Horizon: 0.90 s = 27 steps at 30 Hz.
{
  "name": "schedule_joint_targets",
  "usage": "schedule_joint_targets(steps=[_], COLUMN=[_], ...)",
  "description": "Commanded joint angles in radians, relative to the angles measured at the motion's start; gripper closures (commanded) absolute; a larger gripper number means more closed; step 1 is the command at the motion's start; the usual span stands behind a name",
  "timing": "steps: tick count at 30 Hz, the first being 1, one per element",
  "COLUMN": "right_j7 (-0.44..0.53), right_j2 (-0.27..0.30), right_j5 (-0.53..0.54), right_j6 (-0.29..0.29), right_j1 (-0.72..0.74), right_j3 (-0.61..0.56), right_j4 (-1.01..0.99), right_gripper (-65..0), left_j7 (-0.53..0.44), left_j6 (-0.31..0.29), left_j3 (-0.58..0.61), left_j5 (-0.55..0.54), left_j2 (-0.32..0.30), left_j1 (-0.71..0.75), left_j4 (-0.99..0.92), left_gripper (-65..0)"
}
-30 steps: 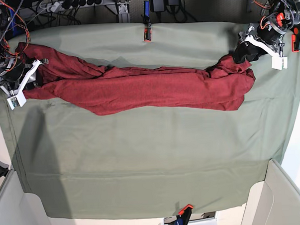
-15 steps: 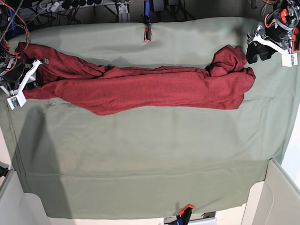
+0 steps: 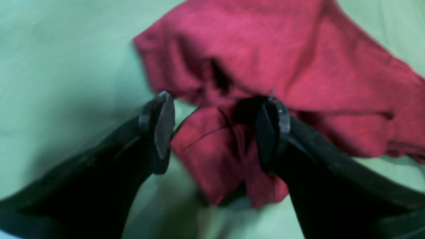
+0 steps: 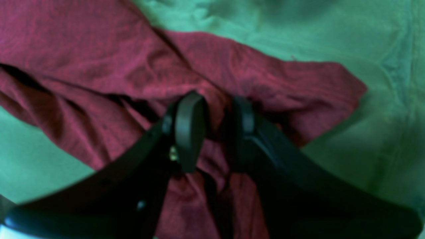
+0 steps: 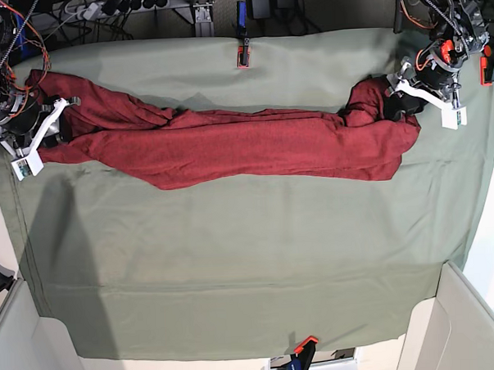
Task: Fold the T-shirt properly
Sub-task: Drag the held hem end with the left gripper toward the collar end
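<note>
T-shirt (image 5: 229, 145) is stretched in a bunched rope across the counter's (image 5: 234, 259) far half; being soft, limp knit, it is best gripped at hems. Fabric is pinched by the right gripper (image 4: 214, 132); the left gripper's (image 3: 215, 132) jaws are spread wide, empty, over its end.

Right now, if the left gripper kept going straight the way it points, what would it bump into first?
Probably the T-shirt. The left gripper is open and aimed at the bunched red end, which lies straight between its jaws, on the green table cloth. How close it is can't be told.
</note>
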Motion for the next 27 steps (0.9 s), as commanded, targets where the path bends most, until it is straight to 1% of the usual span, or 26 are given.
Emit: schedule_joint_targets(steps=[1, 3, 6, 12, 15, 20, 25, 26, 27], right_j7=[0.015, 0.015, 0.014, 0.011, 0.011, 0.012, 0.007, 0.005, 0.003], right_j2=[0.014, 0.014, 0.014, 0.014, 0.014, 0.014, 0.014, 0.014, 0.014], right_j5=[0.011, 0.012, 0.012, 0.011, 0.012, 0.016, 0.015, 0.015, 0.015], right_j6=[-0.001, -0.001, -0.001, -0.001, -0.001, -0.001, -0.001, -0.001, -0.001], right_j1=[0.008, 0.008, 0.008, 0.008, 0.008, 0.008, 0.008, 0.008, 0.008], right_j3=[0.006, 0.006, 0.006, 0.006, 0.006, 0.006, 0.006, 0.006, 0.006], right_j4=[0.013, 0.013, 0.013, 0.013, 0.013, 0.013, 0.013, 0.013, 0.013], right_gripper=[-18.0, -18.0, -18.0, -18.0, -18.0, -18.0, -18.0, -18.0, -18.0], left_j7=[-0.002, -0.005, -0.006, -0.006, -0.005, -0.007, -0.016, -0.028, -0.044], left_j6=[-0.003, -0.003, -0.003, -0.004, -0.004, -0.004, -0.004, -0.004, -0.005], left_j3=[0.001, 0.001, 0.001, 0.001, 0.01, 0.064, 0.13, 0.139, 0.146], left_j5=[-0.011, -0.01, -0.011, -0.039, -0.036, -0.01, -0.008, -0.007, -0.007], left_j2=[-0.001, 0.019, 0.033, 0.035, 0.037, 0.043, 0.043, 0.043, 0.043], left_j1=[-0.013, -0.029, -0.057, -0.086, -0.085, -0.085, -0.085, -0.085, -0.085], left_j4=[0.008, -0.006, -0.039, -0.043, -0.043, -0.044, -0.044, -0.044, -0.044], left_gripper=[-40.0, -40.0, -40.0, -40.0, -40.0, -40.0, -39.9, -37.8, -32.8])
